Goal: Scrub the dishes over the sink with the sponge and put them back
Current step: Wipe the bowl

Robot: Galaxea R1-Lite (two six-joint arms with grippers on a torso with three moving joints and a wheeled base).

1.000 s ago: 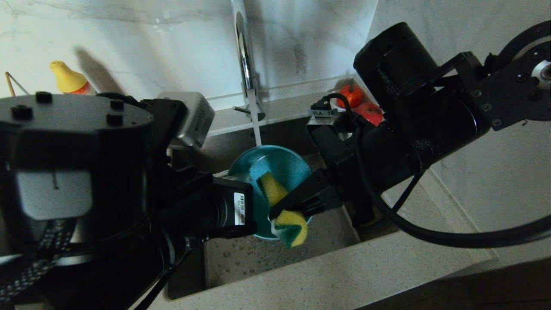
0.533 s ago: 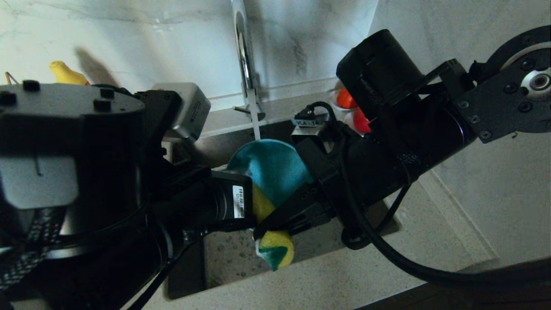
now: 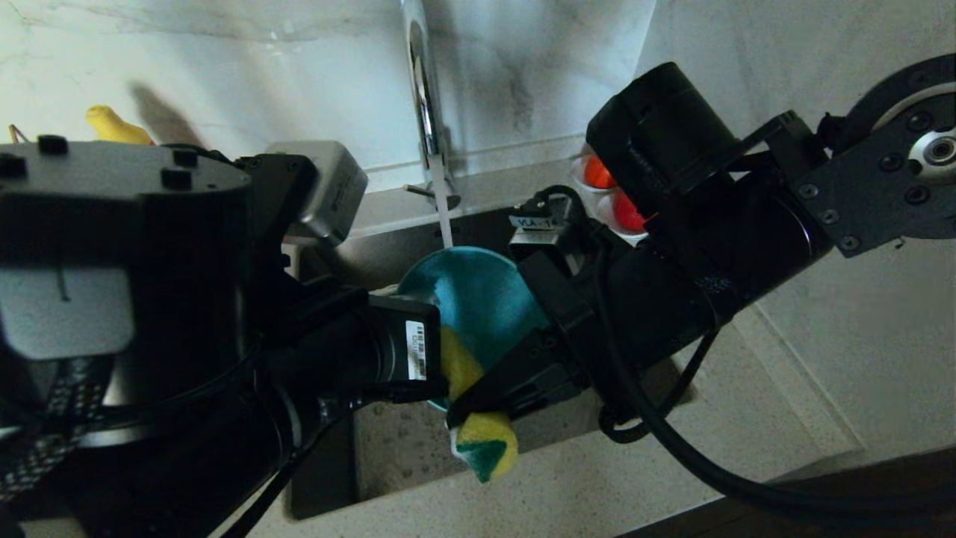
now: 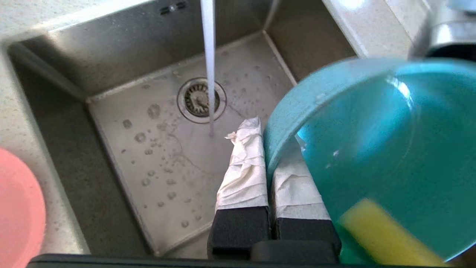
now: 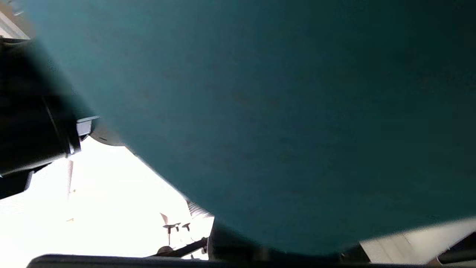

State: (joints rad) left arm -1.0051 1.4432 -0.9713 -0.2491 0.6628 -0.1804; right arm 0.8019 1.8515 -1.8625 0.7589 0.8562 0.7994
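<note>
My left claw (image 4: 266, 163) pinches the teal bowl (image 3: 478, 299) rim, bowl tilted on edge over the sink (image 4: 148, 156). My right claw (image 3: 478, 396) clamps the sponge (image 3: 482, 441), long axis running down-right from the bowl.

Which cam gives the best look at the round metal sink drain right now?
Left wrist view. The round metal drain sits unobstructed on the floor of the dark steel sink, with the tap stream falling across it. In the head view the arms and the teal bowl hide it; the right wrist view is filled by the bowl.

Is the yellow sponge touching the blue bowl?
Touching. In the left wrist view the sponge lies pressed against the inside of the bowl.
</note>
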